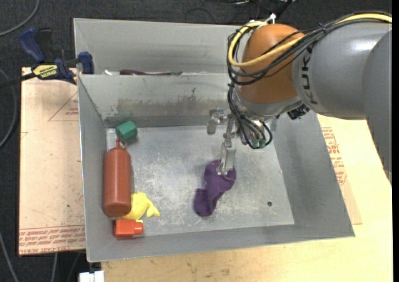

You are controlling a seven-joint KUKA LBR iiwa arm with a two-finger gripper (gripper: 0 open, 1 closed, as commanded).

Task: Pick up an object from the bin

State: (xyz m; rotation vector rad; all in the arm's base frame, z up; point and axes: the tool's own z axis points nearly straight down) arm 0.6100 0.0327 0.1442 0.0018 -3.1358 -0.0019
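Reaching into the grey metal bin (93, 150) from the right, I hang my gripper (225, 170) over the middle of the floor, a little right of centre and nearer the back wall than the front rim. My jaws are drawn close together, so that they read as one slim column, and their tips sit in the upper end of a purple cloth thing (212, 194), pinching that end between them. The purple cloth thing is soft and crumpled, long rather than round; from my tips it trails down and leftward towards the front of the bin, and its lower end lies on the bare metal floor. Above my jaws the orange cover (269, 62) on my wrist bulges over the back right part of the bin, with yellow and black cables (240, 40) looped round it. Everything else lies well apart from me, along the left wall: a small green block (126, 130) near the back left corner, a red-brown bottle (117, 181) lying lengthwise just in front of it with its neck towards the block, a crumpled yellow thing (143, 206) touching the bottle's base on its right side, and a small orange block (128, 229) just in front of the bottle's base, near the front left corner
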